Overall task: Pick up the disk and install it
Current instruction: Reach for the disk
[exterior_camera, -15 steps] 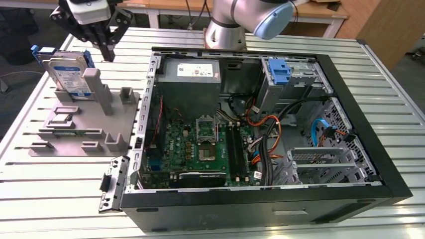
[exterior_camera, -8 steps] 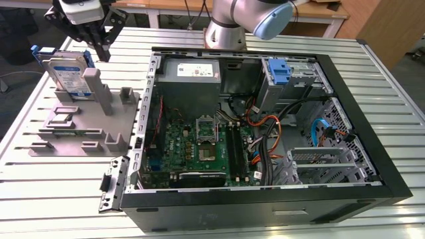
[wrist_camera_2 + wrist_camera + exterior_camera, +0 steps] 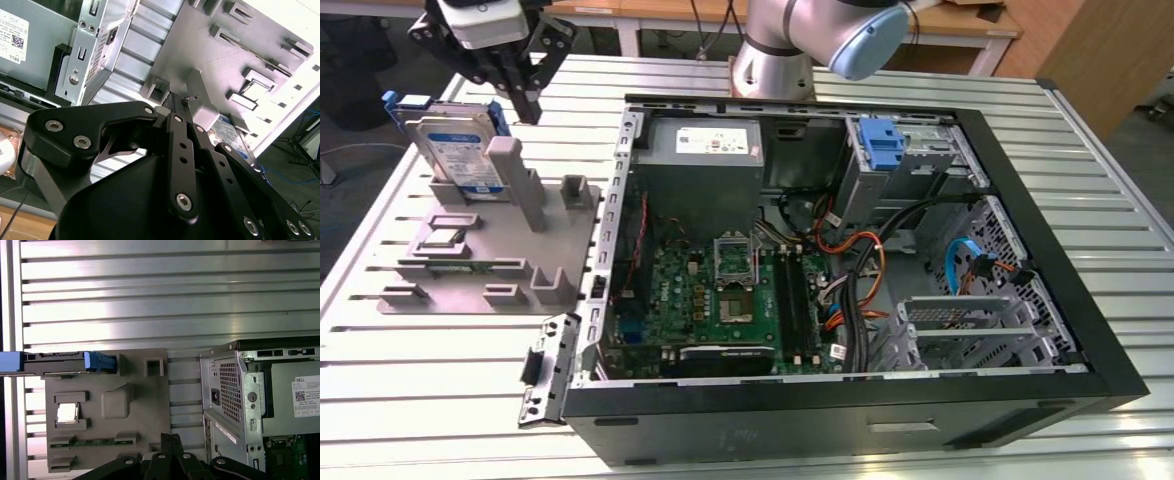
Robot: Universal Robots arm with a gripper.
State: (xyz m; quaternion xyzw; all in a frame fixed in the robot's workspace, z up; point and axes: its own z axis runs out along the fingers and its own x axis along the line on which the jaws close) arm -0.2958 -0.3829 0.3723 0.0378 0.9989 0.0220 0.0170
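A robotics lab, this. A robot arm (image 3: 790, 45) stands on a slotted aluminium table (image 3: 440, 400) beside an opened computer case (image 3: 854, 425).

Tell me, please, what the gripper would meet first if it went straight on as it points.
Probably the grey holder, near its tall post beside the disk; the gripper is off the disk itself, though depth is unclear.

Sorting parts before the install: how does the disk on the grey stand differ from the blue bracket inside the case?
The disk holds a silver, labelled drive; the blue bracket shows none. The disk stands upright on the grey stand outside the case; the blue bracket sits in a metal bay inside it. Both have blue plastic frames.
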